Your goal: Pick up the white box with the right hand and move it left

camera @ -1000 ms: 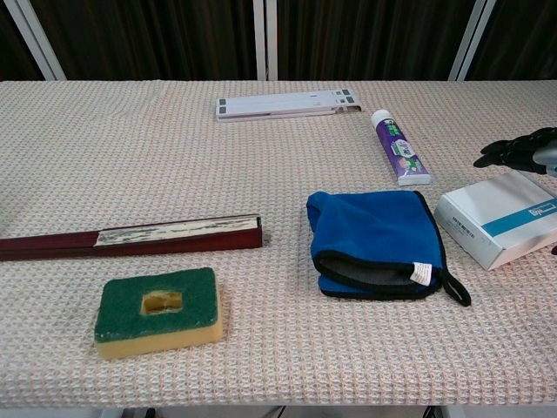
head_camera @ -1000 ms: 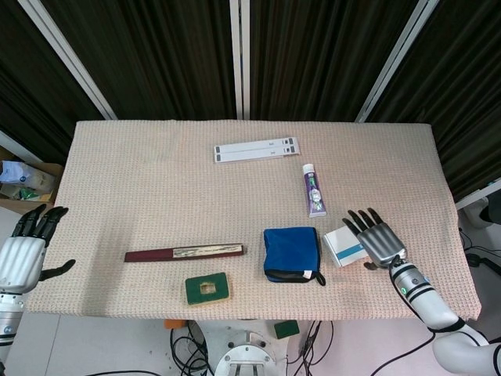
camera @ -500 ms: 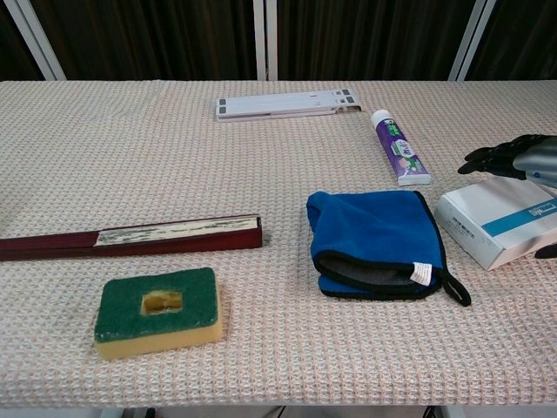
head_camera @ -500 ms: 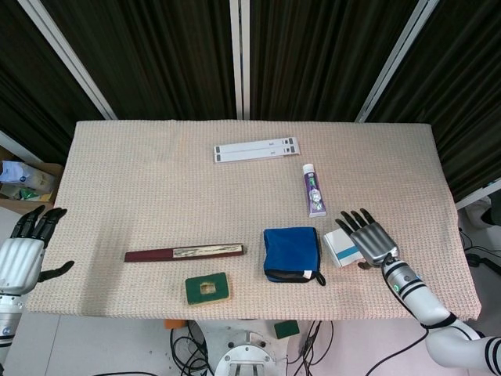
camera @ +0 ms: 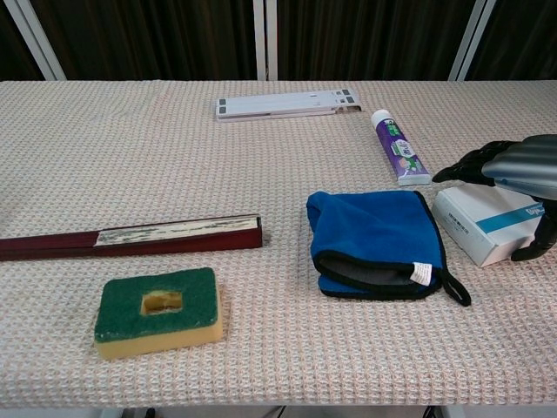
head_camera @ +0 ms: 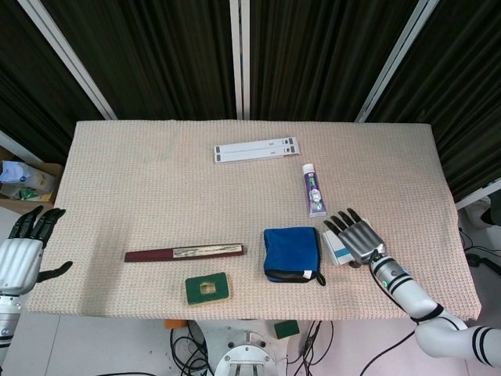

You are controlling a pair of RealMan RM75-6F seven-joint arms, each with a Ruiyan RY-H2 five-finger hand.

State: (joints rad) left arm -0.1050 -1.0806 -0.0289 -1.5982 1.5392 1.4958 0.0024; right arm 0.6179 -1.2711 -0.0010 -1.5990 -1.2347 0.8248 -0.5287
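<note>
The white box [head_camera: 335, 251] with a blue stripe lies near the table's front right, just right of the blue cloth [head_camera: 291, 253]. My right hand [head_camera: 356, 237] is spread flat over the box and hides most of it in the head view. In the chest view the right hand [camera: 513, 167] hovers over the box [camera: 480, 223], fingers stretched out toward the left and the thumb down at the box's right side; nothing is gripped. My left hand [head_camera: 19, 252] hangs open off the table's left edge, holding nothing.
A toothpaste tube [head_camera: 313, 190] lies behind the box. A white flat strip [head_camera: 257, 148] sits at the back middle. A dark red bar [head_camera: 184, 253] and a green-topped sponge [head_camera: 207, 288] lie front left. The blue cloth [camera: 374, 239] borders the box on its left.
My right hand has slid left and forward over the white box, now covering most of it. The box has moved slightly left, and the left hand has barely moved.
</note>
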